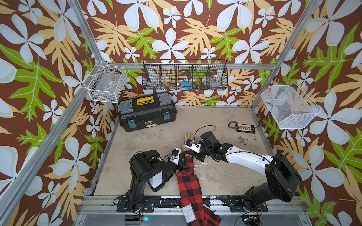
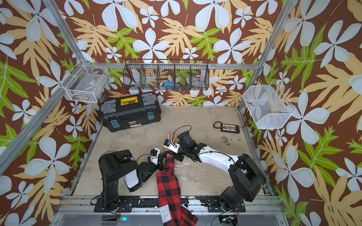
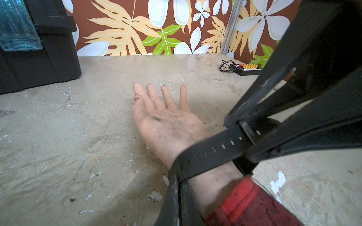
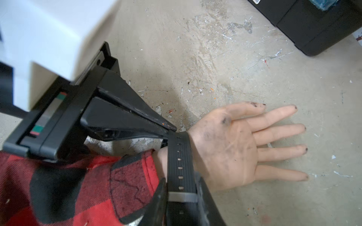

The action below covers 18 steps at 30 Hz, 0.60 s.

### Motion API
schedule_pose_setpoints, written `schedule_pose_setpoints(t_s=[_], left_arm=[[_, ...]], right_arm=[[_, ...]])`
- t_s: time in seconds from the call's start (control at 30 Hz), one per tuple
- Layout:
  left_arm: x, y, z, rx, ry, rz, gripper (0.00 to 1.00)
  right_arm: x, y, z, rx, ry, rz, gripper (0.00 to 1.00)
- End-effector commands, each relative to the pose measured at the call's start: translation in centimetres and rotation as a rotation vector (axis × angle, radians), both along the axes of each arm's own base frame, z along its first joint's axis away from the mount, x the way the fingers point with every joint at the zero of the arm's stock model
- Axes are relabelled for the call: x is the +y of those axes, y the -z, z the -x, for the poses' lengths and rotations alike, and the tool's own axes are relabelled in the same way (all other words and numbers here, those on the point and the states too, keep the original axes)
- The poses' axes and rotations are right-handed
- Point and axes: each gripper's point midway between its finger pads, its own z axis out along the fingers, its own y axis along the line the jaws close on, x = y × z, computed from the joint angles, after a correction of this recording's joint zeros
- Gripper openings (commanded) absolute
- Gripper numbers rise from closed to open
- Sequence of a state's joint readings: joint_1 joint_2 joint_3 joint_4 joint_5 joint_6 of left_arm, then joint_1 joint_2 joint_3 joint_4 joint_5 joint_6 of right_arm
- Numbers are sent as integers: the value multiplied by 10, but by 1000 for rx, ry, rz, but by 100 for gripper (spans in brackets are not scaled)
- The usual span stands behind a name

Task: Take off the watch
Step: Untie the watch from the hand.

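A mannequin hand (image 4: 225, 144) lies palm up on the table, its arm in a red-and-black plaid sleeve (image 1: 189, 180). The watch (image 4: 179, 156) is buckled round the wrist; only its black holed strap (image 3: 213, 150) shows, and the case is hidden under the wrist. My right gripper (image 4: 181, 179) is shut on the strap at its grey loop, on the little-finger side. My left gripper (image 3: 176, 176) is shut, its tips touching the strap on the thumb side. In both top views the two grippers (image 1: 183, 155) (image 2: 173, 154) meet over the wrist.
A black toolbox (image 1: 147, 111) stands at the back left of the table. A small connector board with wires (image 1: 244, 128) lies at the back right, with dark crumbs (image 1: 241, 139) near it. Wire baskets (image 1: 185, 75) hang on the walls.
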State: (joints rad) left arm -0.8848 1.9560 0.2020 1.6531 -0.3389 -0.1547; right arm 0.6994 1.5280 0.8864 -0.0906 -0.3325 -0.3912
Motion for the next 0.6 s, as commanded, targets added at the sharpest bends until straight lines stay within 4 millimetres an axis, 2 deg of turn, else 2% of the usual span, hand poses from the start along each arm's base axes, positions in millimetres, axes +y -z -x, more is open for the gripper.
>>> schedule_pose_setpoints(t_s=[0.0,0.07,0.2,0.43,0.57], left_arm=[[29,-3,-13,-28,-162,-23,0],[15,-16,-10,-73,-99,-33,0],[-10,-25,-4,-164,-25,-128,13],[-22,-26,-3,-235,-13,-243,25],[-29,-24,-3,-251,11,-285,27]], right_arm=[[-15,2,-8,-9,70,48,12],[-11,0,-5,5,53,28,12],[-1,-4,2,38,9,-16,11],[2,-8,6,51,-8,-41,10],[4,-12,5,46,-10,-52,10]])
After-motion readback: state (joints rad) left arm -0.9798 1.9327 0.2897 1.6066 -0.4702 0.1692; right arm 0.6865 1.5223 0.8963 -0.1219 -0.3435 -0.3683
